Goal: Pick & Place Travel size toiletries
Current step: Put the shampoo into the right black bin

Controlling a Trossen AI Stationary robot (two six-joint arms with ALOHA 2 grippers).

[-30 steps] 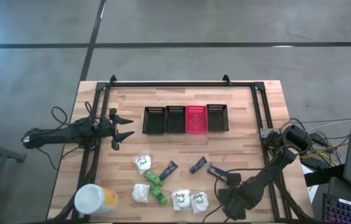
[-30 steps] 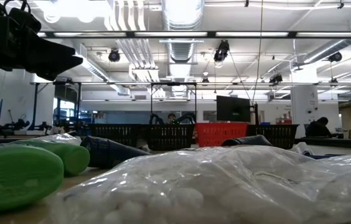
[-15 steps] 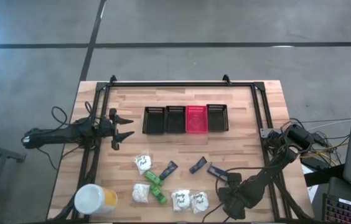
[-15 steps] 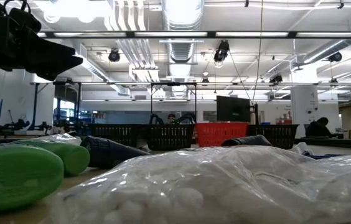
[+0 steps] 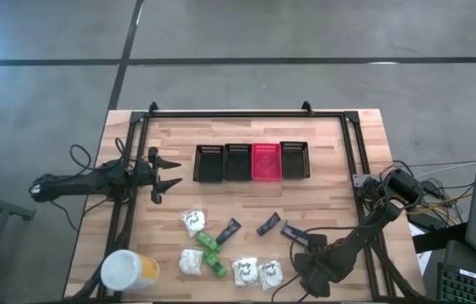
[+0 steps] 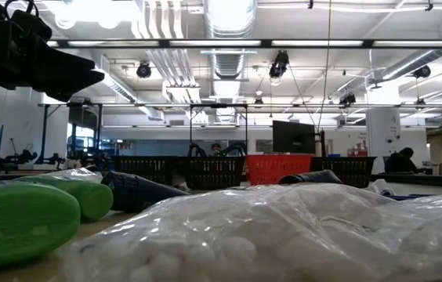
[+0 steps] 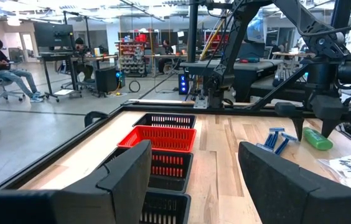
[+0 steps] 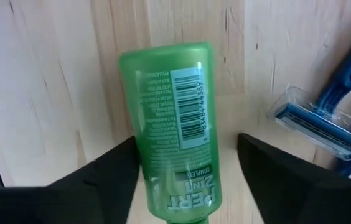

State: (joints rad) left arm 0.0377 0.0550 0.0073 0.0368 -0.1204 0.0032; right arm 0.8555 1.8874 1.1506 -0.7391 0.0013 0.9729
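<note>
Glossy plastic green bottle (image 8: 170, 124) on matt, pale wooden table (image 5: 331, 143).

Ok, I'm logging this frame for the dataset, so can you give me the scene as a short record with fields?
left end effector: open, empty, raised left of the baskets
right end effector: open, fingers either side of a green bottle lying on the table
beside bottle: blue razor
baskets: three black baskets and a red basket in one row
loose items: white packets
</note>
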